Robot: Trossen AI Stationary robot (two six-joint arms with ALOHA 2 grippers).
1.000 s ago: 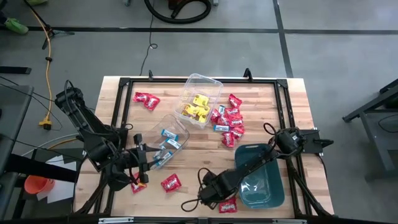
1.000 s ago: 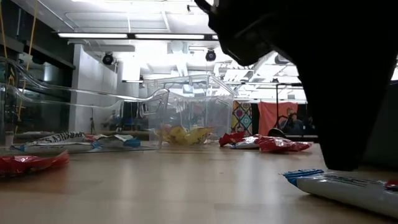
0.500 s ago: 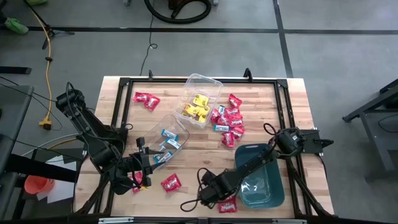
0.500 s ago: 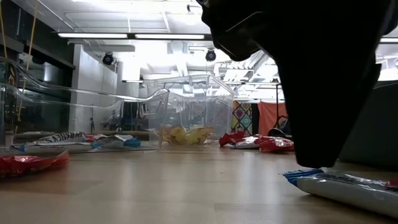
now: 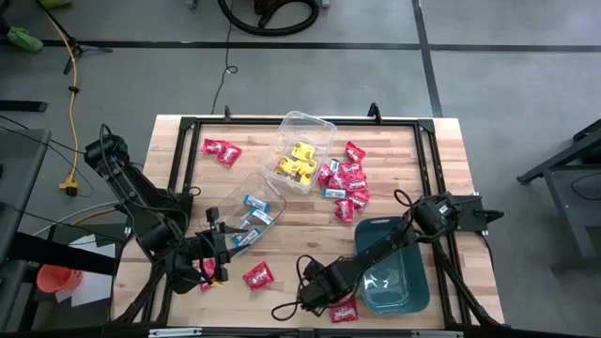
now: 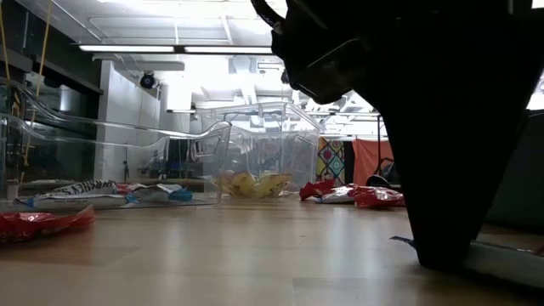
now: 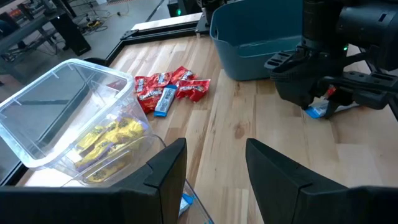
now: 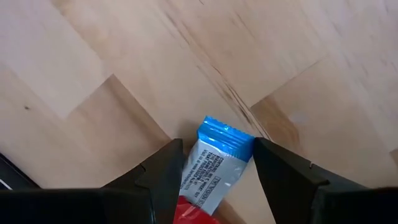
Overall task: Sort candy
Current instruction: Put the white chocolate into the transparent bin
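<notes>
My right gripper is open and low over the table's near edge, left of the teal bin. In the right wrist view its fingers stand on either side of a blue-and-white candy packet that lies partly over a red packet. My left gripper is open and hovers by the tipped clear tub, which holds blue-and-white packets. An upright clear tub holds yellow candy. A pile of red candy lies beside it on the wood. My right gripper comes from above, pointing down, with its open fingers on either side of the packet's blue crimped end. Whether the fingers touch it I cannot tell. The packet lies flat on the table.
Loose red packets lie at the far left, near the middle, by my left gripper and by my right gripper. A black frame runs round the table. Bare wood lies between the tubs and the near edge.
My right gripper has come down over the blue-and-white packet; in the low view it now hides most of the packet. My left gripper has stayed by the tipped tub.
</notes>
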